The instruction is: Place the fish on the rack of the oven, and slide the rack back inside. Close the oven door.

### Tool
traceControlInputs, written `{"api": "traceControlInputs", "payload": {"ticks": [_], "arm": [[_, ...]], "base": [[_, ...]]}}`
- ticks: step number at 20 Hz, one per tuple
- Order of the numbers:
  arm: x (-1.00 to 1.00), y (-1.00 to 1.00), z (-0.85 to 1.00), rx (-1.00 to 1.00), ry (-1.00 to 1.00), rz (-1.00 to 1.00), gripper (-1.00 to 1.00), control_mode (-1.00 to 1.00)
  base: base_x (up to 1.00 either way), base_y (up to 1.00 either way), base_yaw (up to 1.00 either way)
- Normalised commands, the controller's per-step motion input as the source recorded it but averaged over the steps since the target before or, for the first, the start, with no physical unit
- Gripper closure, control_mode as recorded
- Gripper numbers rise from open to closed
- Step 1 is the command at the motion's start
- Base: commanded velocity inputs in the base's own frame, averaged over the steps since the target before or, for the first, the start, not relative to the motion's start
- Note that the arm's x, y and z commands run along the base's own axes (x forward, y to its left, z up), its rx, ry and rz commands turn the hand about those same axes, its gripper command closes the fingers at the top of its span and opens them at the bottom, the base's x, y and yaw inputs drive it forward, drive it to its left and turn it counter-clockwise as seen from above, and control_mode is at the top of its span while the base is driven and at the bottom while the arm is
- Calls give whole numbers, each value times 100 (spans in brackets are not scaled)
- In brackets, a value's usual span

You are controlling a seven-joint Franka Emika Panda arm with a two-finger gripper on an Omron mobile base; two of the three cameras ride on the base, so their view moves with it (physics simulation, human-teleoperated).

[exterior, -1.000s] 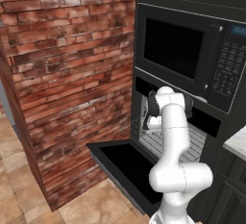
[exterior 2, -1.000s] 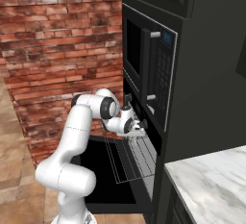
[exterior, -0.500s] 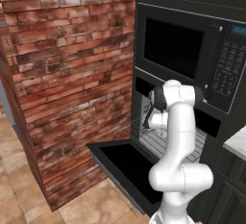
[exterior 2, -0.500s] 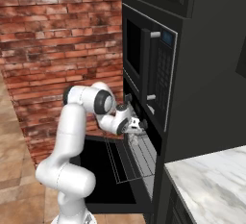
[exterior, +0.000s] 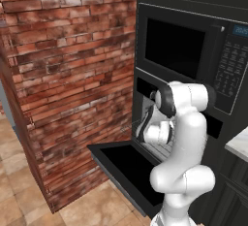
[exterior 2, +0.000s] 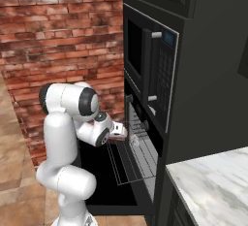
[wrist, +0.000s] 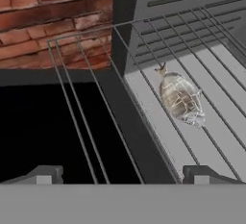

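Grey-brown fish lies on the rack, clear from the hand camera; tool spread wide, empty.

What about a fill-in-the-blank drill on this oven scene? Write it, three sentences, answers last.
1. The fish lies on the ____, apart from the fingers.
2. The oven door hangs ____, so the rack's front part sticks out above it.
3. The wall to the left of the oven is made of ____.

Missing words: rack; open; brick
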Motion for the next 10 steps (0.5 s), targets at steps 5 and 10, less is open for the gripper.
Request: {"api": "traceControlInputs", "payload": {"ticks": [5,10], "arm": [[-40,95,37,-2,0,0,-100,-100],[-2,88,26,-3,1,0,-100,-100]], "base": [[0,0,0],[0,0,0]]}}
